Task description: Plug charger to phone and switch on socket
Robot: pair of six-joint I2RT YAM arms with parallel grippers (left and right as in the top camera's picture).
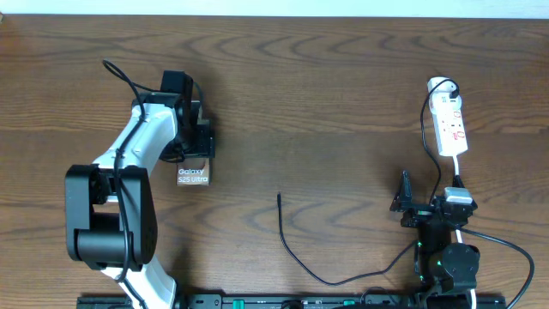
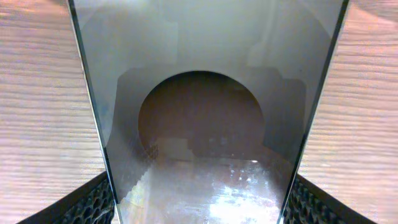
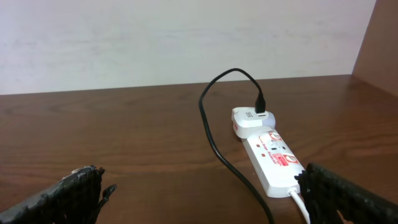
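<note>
The phone [image 1: 192, 176] is held face up left of centre, showing white "Galaxy" lettering. My left gripper [image 1: 197, 144] holds it around its middle. In the left wrist view the phone's glossy face [image 2: 199, 93] fills the frame, and both fingers of the left gripper [image 2: 199, 208] press on its side edges. The charger cable's plug tip [image 1: 279, 196] lies loose at mid-table, and the cable [image 1: 302, 262] curves toward the right arm. The socket [image 1: 451, 125] [image 3: 273, 158] lies at the far right with a white plug [image 3: 252, 121]. My right gripper [image 1: 419, 206] [image 3: 199, 193] is open and empty, short of the socket.
The black charger cable [image 3: 211, 134] loops from the white plug [image 1: 440, 86] down past the right arm. The socket's white cord [image 3: 301, 205] runs under the right finger. A pale wall [image 3: 186, 37] stands behind the table. The arm bases line the front edge [image 1: 283, 300].
</note>
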